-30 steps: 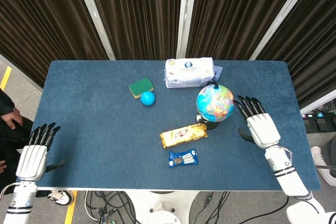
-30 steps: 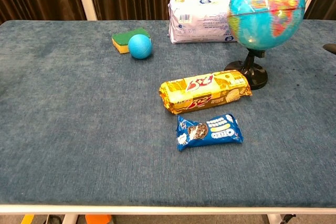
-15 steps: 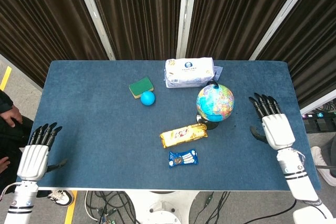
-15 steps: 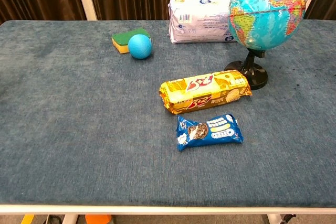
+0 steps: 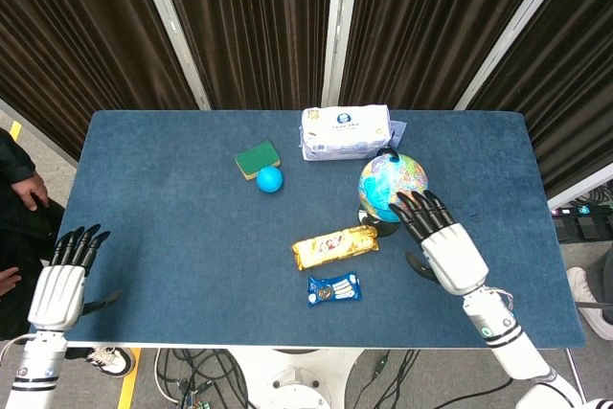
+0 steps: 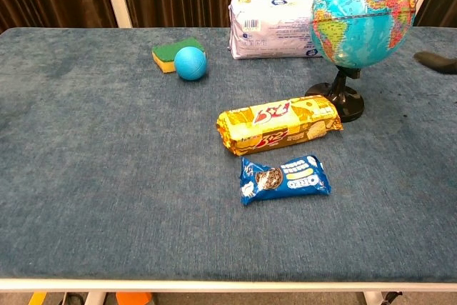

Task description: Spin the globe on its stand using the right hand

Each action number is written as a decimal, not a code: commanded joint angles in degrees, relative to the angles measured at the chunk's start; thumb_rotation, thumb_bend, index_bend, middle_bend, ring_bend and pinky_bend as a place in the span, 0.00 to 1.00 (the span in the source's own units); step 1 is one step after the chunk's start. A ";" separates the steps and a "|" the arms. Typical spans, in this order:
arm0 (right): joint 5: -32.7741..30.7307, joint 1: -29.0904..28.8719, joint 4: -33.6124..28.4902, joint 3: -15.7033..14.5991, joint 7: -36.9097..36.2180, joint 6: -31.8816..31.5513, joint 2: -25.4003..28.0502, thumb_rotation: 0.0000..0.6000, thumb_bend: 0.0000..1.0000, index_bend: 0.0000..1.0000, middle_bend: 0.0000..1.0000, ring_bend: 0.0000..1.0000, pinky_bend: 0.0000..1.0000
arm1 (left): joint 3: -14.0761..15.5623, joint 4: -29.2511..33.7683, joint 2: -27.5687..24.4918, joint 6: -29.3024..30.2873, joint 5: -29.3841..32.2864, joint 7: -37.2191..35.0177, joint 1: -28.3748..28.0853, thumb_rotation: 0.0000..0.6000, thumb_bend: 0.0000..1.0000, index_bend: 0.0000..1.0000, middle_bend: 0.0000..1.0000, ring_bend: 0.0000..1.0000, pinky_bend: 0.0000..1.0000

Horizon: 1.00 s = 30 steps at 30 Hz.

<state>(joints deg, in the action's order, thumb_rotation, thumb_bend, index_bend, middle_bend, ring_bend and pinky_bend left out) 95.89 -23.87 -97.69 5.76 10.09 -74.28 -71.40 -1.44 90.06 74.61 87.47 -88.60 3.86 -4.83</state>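
Observation:
The globe (image 5: 393, 183) stands upright on its black stand (image 6: 340, 100) at the right middle of the blue table (image 5: 172, 237); its map print is sharp in the chest view, globe (image 6: 364, 13). My right hand (image 5: 443, 246) lies open just in front and to the right of it, its dark fingers (image 5: 414, 208) spread and reaching the globe's near side. The chest view shows only one dark fingertip (image 6: 437, 62) at the right edge, a little apart from the ball. My left hand (image 5: 61, 284) hangs open over the table's left front corner, holding nothing.
A white tissue pack (image 5: 345, 131) lies behind the globe. A green sponge (image 5: 257, 156) and a blue ball (image 5: 269, 179) sit left of it. A gold cracker pack (image 5: 334, 246) touches the stand's base, with a blue Oreo pack (image 5: 334, 287) in front. A person's hand (image 5: 19, 189) shows at the left edge.
My right hand drew away to the right, then came back in to the globe's near side. The globe's blurred print a second ago is now sharp. The left hand stayed put.

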 commanded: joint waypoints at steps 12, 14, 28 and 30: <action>-6.14 -1.52 2.15 0.67 -0.27 3.99 -0.74 1.00 0.24 0.00 0.00 0.00 0.00 | 0.07 -0.29 0.05 -0.04 -0.14 -0.26 -0.01 1.00 0.06 0.13 0.07 0.00 0.08; -6.79 -1.34 2.76 0.69 -0.90 3.97 -0.59 1.00 0.24 0.00 0.00 0.00 0.00 | 0.08 -0.20 0.01 -0.03 -0.14 -0.17 0.00 1.00 0.06 0.13 0.07 0.00 0.08; -16.37 1.03 9.74 2.23 -6.09 4.98 0.58 1.00 0.24 0.00 0.00 0.00 0.00 | 0.05 0.42 0.04 -0.88 0.15 0.92 -0.38 1.00 0.06 0.13 0.07 0.00 0.08; -15.22 1.48 10.02 2.12 -6.94 3.49 0.44 1.00 0.24 0.00 0.00 0.00 0.00 | 0.02 0.58 0.04 -0.96 0.12 1.13 -0.47 1.00 0.06 0.13 0.07 0.00 0.08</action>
<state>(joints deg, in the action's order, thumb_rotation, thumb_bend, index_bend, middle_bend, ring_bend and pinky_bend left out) 79.65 -22.94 -88.05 7.80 4.01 -69.64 -70.99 -1.41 90.62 74.65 86.53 -88.46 4.96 -5.28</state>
